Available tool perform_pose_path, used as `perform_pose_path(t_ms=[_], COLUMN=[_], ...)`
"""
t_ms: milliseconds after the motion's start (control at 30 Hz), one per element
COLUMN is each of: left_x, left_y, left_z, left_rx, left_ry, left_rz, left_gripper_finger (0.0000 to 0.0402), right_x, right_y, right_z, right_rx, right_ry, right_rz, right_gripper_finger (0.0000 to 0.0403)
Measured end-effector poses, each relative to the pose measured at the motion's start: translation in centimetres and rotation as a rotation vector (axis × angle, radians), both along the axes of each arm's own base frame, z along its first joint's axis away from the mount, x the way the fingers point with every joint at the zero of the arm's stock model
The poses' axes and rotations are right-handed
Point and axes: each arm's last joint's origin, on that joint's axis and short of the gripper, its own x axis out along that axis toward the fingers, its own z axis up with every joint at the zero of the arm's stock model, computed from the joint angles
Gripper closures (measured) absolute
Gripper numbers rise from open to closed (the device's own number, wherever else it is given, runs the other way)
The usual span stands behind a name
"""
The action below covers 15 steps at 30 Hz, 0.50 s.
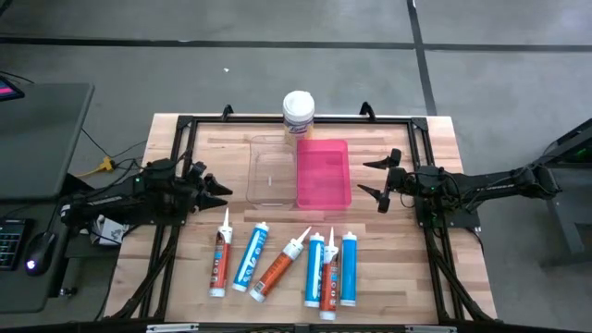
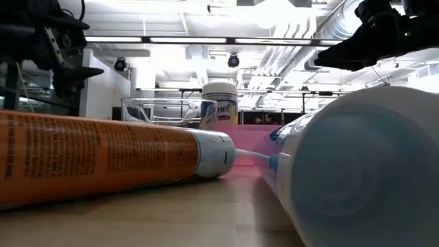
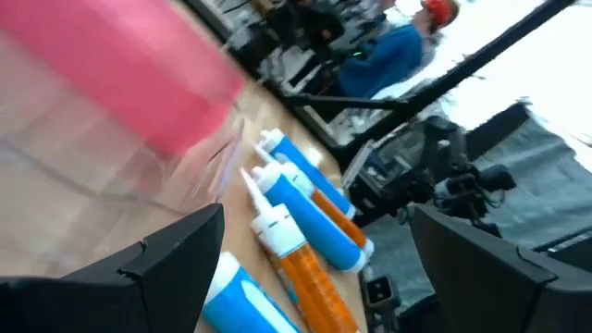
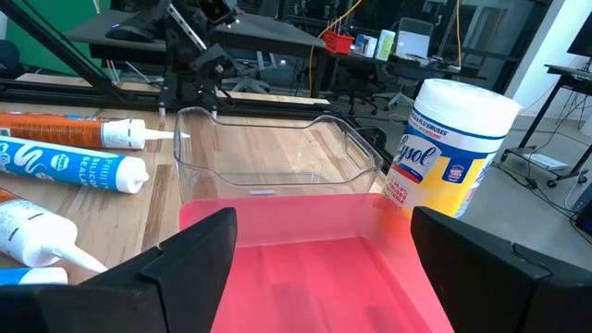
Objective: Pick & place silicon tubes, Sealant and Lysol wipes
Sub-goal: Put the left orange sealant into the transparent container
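1. My right gripper (image 1: 378, 181) hangs open and empty just beside the pink tray (image 1: 323, 173), on its outer side.
2. My left gripper (image 1: 215, 186), also open and holding nothing, is drawing back on the far side of the clear tray (image 1: 270, 169) from the pink tray.
3. The Lysol wipes (image 1: 298, 114) stand upright behind the pink tray; six tubes (image 1: 282, 265) lie in a row on the desk (image 1: 425, 277) in front of it.
4. Everything seems placed already, so I judge this the closing retreat. Next I would close my empty left gripper and draw it further back, keeping the right one still.
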Motion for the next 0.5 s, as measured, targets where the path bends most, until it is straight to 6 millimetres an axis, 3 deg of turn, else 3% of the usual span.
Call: perform_pose_path(t_ms=[300, 500], left_x=[-3.6, -3.9], left_y=[-0.3, -0.4], left_z=[4.5, 4.8], left_rx=[-0.001, -0.05], left_ry=[0.174, 0.179], left_rz=[0.179, 0.17], left_gripper_finger=[0.0058, 0.0058], right_x=[0.0, 0.0], right_y=[0.0, 0.0], right_z=[0.0, 0.0], right_rx=[0.0, 0.0], right_ry=[0.0, 0.0], right_rz=[0.0, 0.0], right_gripper_finger=[0.0082, 0.0082])
